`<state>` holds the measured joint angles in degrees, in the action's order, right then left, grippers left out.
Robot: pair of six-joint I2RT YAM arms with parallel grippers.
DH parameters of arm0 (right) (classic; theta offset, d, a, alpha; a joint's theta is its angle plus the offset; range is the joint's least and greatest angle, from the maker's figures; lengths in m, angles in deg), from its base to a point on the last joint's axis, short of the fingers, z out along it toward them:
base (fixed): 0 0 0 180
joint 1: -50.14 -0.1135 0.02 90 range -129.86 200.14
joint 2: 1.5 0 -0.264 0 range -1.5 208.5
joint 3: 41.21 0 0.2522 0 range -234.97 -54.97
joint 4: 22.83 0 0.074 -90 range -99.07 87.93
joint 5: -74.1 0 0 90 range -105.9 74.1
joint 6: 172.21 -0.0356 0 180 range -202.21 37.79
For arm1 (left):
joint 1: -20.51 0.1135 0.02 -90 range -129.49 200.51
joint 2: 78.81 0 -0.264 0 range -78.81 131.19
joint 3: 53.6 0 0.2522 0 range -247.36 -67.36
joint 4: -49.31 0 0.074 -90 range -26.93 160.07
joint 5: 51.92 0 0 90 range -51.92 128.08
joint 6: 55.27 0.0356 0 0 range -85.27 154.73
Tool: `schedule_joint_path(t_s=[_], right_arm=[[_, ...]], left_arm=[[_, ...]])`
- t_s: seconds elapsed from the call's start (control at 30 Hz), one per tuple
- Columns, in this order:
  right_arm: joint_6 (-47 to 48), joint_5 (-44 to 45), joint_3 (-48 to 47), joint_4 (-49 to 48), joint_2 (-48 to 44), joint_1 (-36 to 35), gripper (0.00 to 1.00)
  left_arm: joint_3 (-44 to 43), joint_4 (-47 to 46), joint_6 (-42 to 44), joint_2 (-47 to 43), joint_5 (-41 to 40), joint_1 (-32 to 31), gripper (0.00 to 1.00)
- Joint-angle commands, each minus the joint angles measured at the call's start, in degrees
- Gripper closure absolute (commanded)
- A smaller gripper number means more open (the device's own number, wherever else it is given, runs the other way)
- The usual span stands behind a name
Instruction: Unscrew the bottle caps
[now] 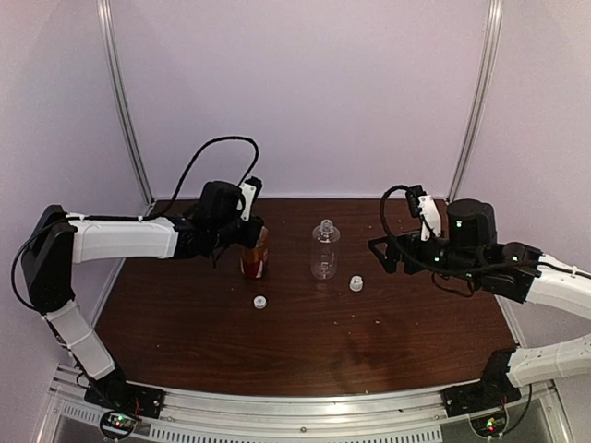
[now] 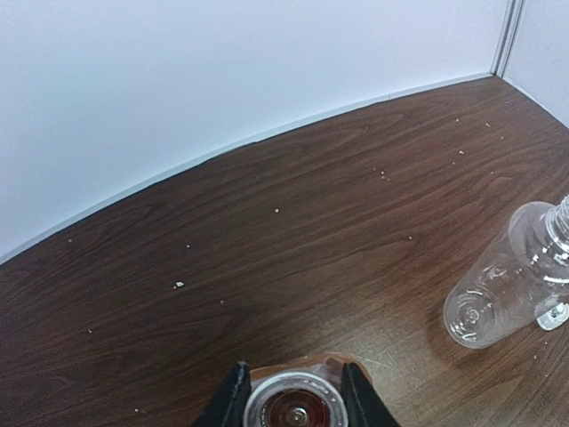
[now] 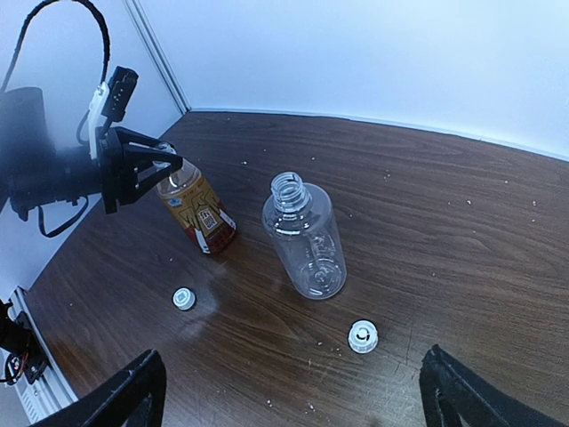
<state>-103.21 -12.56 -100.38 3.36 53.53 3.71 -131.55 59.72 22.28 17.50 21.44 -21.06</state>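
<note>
The amber bottle [image 1: 255, 258] with a red and white label stands left of centre. My left gripper [image 1: 247, 236] is shut on its neck from the left. In the left wrist view the fingers [image 2: 233, 398] pinch the amber bottle's open mouth [image 2: 296, 411], which has no cap on it. The clear bottle [image 1: 324, 249] stands upright at the centre with bare neck threads [image 3: 289, 187]. Two white bottle caps lie loose on the table, one [image 1: 259, 302] in front of the amber bottle and one [image 1: 356, 284] right of the clear bottle. My right gripper [image 1: 380, 251] hovers open to the right, holding nothing.
The dark wooden table [image 1: 305, 351] is scattered with small crumbs. White walls [image 1: 305, 92] close in the back and sides, with metal posts in the back corners. In the right wrist view, the wide-apart fingers [image 3: 133, 391] frame both caps [image 3: 363, 336].
</note>
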Motion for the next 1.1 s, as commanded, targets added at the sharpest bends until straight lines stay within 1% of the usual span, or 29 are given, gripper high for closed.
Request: schedule_joint_path(t_s=[0.0, 0.1, 0.13, 0.2, 0.23, 0.47, 0.63, 0.93, 1.07], right_arm=[[-0.3, 1.0, -0.6, -0.1, 0.7, 0.5, 0.00], [-0.2, 1.1, -0.5, 0.0, 0.8, 0.5, 0.00], [-0.2, 1.1, -0.4, 0.0, 0.8, 0.5, 0.00], [-0.3, 1.2, -0.1, -0.1, 0.7, 0.6, 0.00], [-0.3, 1.2, 0.0, -0.1, 0.7, 0.5, 0.00], [-0.6, 1.2, 0.6, -0.3, 0.9, 0.6, 0.00], [-0.6, 1.3, 0.5, -0.5, 1.3, 0.7, 0.00], [-0.3, 1.6, 0.4, 0.0, 1.0, 0.8, 0.00], [0.6, 2.9, -0.2, 1.4, 1.2, 0.9, 0.00]], left_arm=[[-1.6, -3.3, -1.0, 1.2, 0.9, 0.5, 1.00], [-1.2, -3.3, -1.2, 1.4, 0.8, 0.6, 1.00], [-0.9, -3.5, -1.3, 1.4, 0.6, 0.5, 0.97], [-0.2, -3.8, -1.8, 1.3, 0.3, 0.5, 0.86], [0.2, -3.9, -2.1, 1.2, 0.3, 0.5, 0.82], [0.7, -3.7, -2.5, 0.8, 0.1, 0.6, 0.65], [0.7, -3.3, -1.9, 0.2, -0.1, 0.5, 0.46], [0.6, -2.4, -2.2, -1.4, -0.6, 0.5, 0.26], [0.3, 0.2, -2.7, -3.6, -1.2, 0.5, 0.12]])
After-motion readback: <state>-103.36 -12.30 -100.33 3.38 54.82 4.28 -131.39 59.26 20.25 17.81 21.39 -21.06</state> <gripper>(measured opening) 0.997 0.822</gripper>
